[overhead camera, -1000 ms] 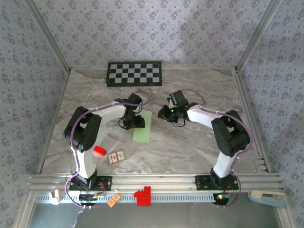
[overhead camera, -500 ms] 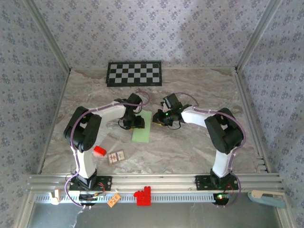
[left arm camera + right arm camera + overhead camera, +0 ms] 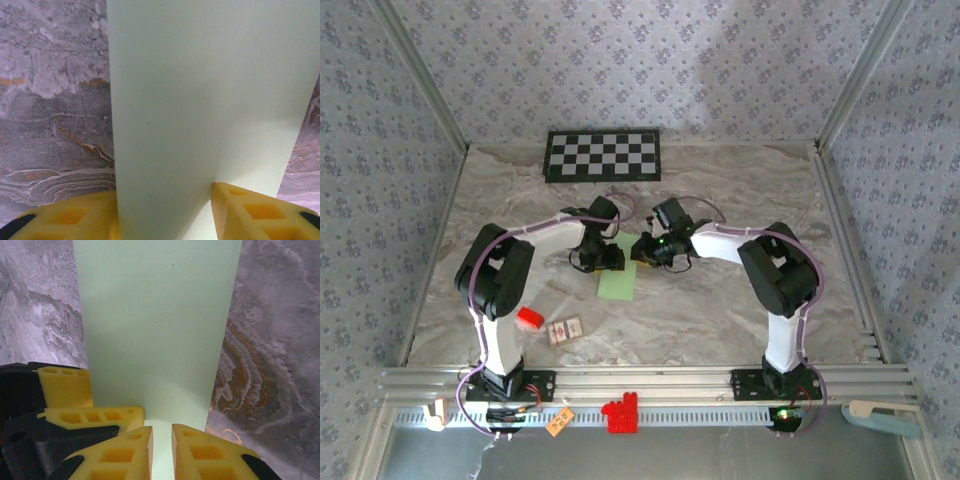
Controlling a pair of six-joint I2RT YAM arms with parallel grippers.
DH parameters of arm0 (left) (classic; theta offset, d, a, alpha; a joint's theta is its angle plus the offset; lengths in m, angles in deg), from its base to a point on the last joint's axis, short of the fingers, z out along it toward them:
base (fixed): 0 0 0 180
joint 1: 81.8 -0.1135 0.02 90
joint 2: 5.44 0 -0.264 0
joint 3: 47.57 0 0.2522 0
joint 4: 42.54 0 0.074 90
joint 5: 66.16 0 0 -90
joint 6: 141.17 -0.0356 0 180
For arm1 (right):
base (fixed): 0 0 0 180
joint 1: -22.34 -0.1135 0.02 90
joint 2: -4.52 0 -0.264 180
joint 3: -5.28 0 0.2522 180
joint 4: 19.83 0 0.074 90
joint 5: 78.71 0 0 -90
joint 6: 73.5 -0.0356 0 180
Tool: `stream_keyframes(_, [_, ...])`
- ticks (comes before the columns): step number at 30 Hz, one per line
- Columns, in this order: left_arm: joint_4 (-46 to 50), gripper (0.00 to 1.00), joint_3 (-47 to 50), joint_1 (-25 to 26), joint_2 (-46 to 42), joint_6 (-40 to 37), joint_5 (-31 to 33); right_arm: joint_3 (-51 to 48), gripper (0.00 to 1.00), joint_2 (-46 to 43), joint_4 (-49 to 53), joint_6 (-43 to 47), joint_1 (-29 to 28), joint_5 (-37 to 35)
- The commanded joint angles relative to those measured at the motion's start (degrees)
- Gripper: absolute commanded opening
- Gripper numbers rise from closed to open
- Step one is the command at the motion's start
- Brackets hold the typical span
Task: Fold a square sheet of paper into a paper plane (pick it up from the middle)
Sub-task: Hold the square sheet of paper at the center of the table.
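While the square sheet of paper (image 3: 617, 281), folded into a narrow strip, is lying mid-table with its long axis running near-to-far, the left gripper (image 3: 603, 262) is straddling it, jaws apart; the right gripper (image 3: 642, 250) is meeting its right edge, jaws narrowly apart.

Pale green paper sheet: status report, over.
Left pincer half open, straddling the folded pale green paper sheet. Right pincer narrowly open over it. Sheet folded to a strip, no plane yet. Small red block lies well aside.

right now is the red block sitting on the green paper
No, the red block lies on the bare table, well apart from the green paper.
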Motion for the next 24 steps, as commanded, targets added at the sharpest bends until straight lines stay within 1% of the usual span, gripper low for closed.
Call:
stream_keyframes(1, [-2.7,0.51,4.0,1.7,8.3,-1.5,-2.6,2.0,0.18,1.8,0.1,-0.6,-0.4,1.8])
stream_keyframes(13, [-2.8,0.51,4.3,1.7,8.6,-1.9,-2.4,3.1,0.15,4.5,2.2,-0.8,-0.6,2.0])
stream_keyframes(15, [-2.8,0.51,4.3,1.7,8.6,-2.0,-2.4,5.1,0.15,4.9,2.9,-0.7,-0.5,2.0])
stream_keyframes(18, [-2.7,0.51,4.2,1.7,8.8,-2.0,-2.3,5.7,0.15,5.6,3.7,-0.4,-0.6,2.0])
stream_keyframes(24, [-2.8,0.51,4.2,1.8,8.8,-1.8,-2.4,6.6,0.14,6.9,7.2,0.4,-0.8,0.3])
